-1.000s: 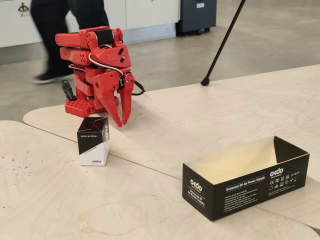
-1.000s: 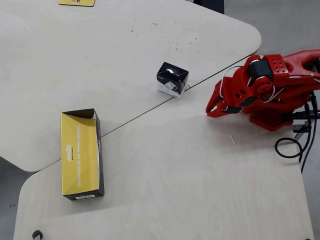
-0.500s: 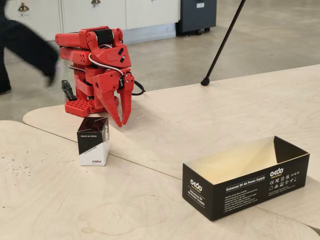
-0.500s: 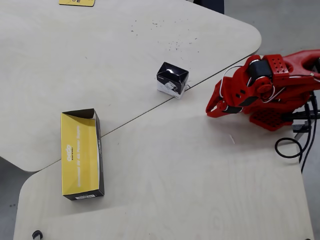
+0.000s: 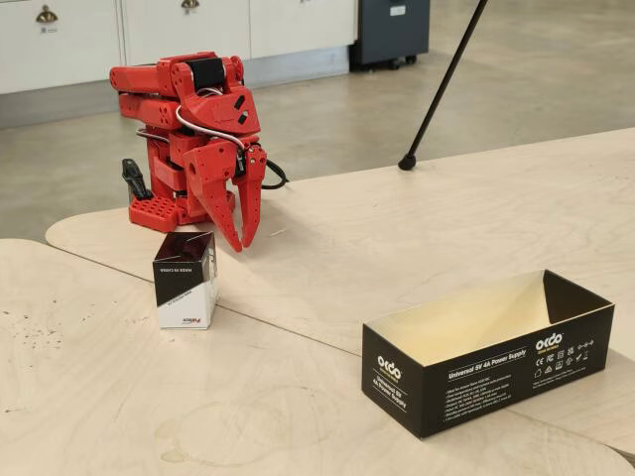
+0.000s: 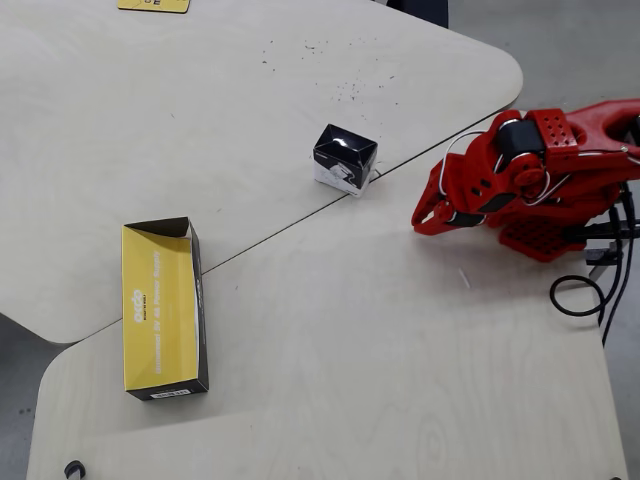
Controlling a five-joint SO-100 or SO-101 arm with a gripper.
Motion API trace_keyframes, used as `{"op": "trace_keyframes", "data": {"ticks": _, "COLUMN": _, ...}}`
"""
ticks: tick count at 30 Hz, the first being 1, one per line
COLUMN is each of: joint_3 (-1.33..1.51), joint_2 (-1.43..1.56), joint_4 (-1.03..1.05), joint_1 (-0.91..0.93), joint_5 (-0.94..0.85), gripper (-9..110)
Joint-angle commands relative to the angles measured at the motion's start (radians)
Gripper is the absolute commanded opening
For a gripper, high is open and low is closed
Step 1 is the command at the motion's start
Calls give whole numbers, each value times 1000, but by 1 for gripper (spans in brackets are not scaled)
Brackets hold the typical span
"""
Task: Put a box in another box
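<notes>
My gripper [image 5: 241, 241] is shut and empty. The small box [image 5: 185, 280] looks light and shiny, so I'd pinch its flat sides.

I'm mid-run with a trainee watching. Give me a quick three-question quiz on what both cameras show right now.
1. True or false: the gripper holds the small black-and-white carton.
2. What lies inside the OKdo power supply tray? A) the carton B) a cable C) nothing visible
3. In the overhead view, which stands nearer the gripper, the carton or the tray?

Key: 1 false, it is shut, apart from the carton. 2 C. 3 the carton.
</notes>
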Motion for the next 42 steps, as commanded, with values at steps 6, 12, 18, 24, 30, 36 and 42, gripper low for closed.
{"op": "trace_keyframes", "data": {"ticks": 6, "joint_3": -3, "joint_2": 12, "joint_4": 78, "joint_1": 6, "joint_5": -2, "gripper": 0}}
{"op": "trace_keyframes", "data": {"ticks": 12, "joint_3": -3, "joint_2": 14, "joint_4": 78, "joint_1": -87, "joint_5": 0, "gripper": 0}}
{"op": "trace_keyframes", "data": {"ticks": 18, "joint_3": -3, "joint_2": 14, "joint_4": 77, "joint_1": -104, "joint_5": -44, "gripper": 0}}
{"op": "trace_keyframes", "data": {"ticks": 24, "joint_3": -3, "joint_2": 14, "joint_4": 77, "joint_1": -20, "joint_5": -46, "gripper": 3}}
{"op": "trace_keyframes", "data": {"ticks": 30, "joint_3": -3, "joint_2": 14, "joint_4": 48, "joint_1": 284, "joint_5": -167, "gripper": 9}}
{"op": "trace_keyframes", "data": {"ticks": 36, "joint_3": -3, "joint_2": 12, "joint_4": -6, "joint_1": 629, "joint_5": -215, "gripper": 9}}
{"op": "trace_keyframes", "data": {"ticks": 42, "joint_3": -3, "joint_2": 78, "joint_4": -2, "joint_1": 888, "joint_5": -241, "gripper": 9}}
